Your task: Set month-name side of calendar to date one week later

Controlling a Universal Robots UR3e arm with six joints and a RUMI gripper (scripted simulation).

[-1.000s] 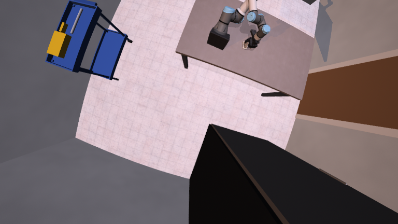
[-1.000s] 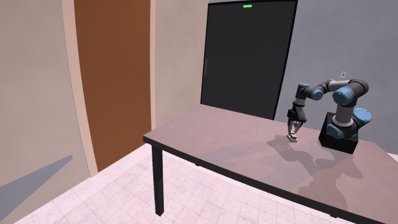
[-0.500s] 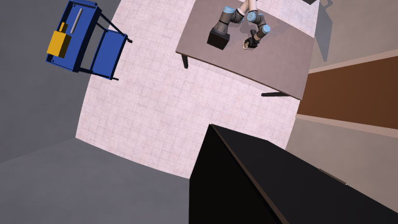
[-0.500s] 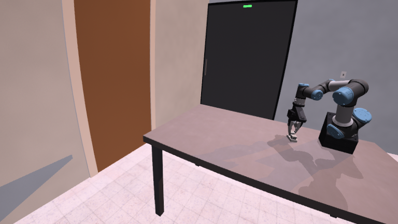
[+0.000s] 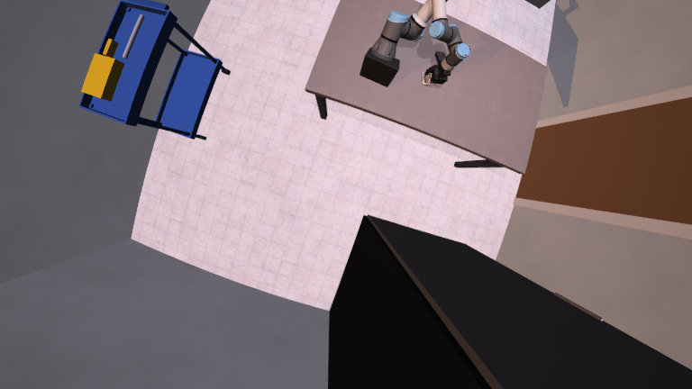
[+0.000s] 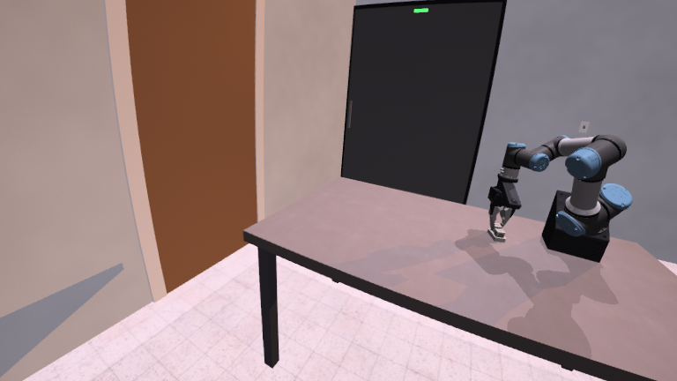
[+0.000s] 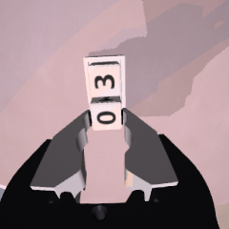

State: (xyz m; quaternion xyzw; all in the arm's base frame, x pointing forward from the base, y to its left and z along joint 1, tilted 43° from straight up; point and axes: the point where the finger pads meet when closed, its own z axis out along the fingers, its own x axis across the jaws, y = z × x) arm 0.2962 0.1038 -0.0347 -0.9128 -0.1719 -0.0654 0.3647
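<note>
calendar (image 5: 426, 77) too small to read from the top view, tray hidden under cubes (image 7: 106, 81) at the wrist

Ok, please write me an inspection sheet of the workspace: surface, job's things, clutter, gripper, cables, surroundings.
Surface: brown table carrying the arm's black base.
Job's things: two white date cubes in a row; the near cube shows 0, the far cube shows 3. Tray and month name not discernible.
Clutter: nothing seen on the table.
Gripper: gripper pointing down, shut on the near cube's sides.
Cables: nothing seen.
Surroundings: black cabinet with a green light, brown door, blue cart with a yellow box, tiled floor.
</note>
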